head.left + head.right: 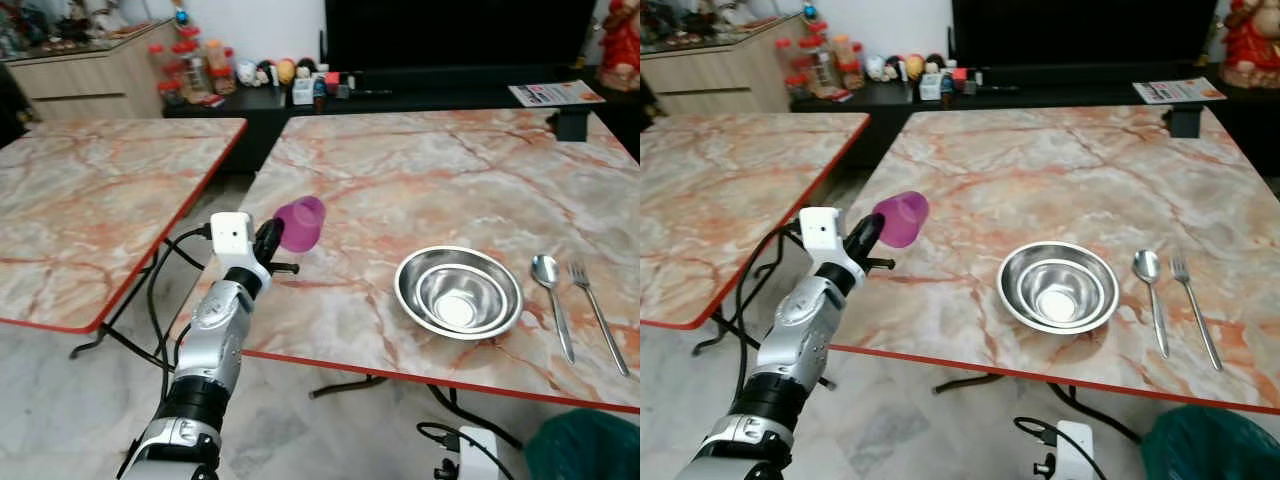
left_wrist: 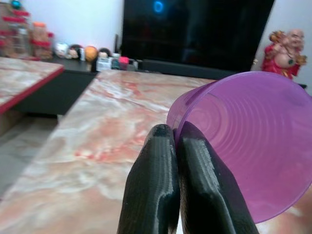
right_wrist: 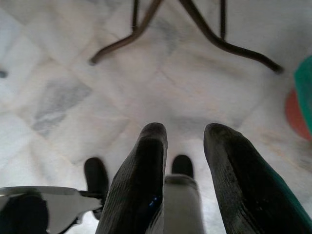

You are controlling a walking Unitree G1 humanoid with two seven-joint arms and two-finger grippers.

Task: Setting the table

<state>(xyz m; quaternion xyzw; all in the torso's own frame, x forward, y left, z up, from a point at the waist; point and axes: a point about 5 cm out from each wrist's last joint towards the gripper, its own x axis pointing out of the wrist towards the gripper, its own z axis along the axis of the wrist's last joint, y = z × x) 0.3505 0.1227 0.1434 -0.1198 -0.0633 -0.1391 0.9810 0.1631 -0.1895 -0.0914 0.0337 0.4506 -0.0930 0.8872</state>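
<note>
My left gripper (image 1: pixel 272 238) is shut on the rim of a purple plastic cup (image 1: pixel 300 223), held tilted on its side just above the near left corner of the marble table (image 1: pixel 420 170). In the left wrist view the two black fingers (image 2: pixel 165 190) pinch the purple cup's (image 2: pixel 243 141) wall, its mouth facing the camera. Two nested steel bowls (image 1: pixel 459 291) sit near the table's front edge, with a spoon (image 1: pixel 552 300) and a fork (image 1: pixel 597 310) laid to their right. My right gripper (image 3: pixel 185 151) hangs open over the floor.
A second marble table (image 1: pixel 100 190) stands to the left across a narrow gap. A dark low cabinet (image 1: pixel 300 100) with jars and small figures runs along the back wall. A black box (image 1: pixel 570 123) sits at the table's far right. A green object (image 1: pixel 585 445) lies on the floor at the lower right.
</note>
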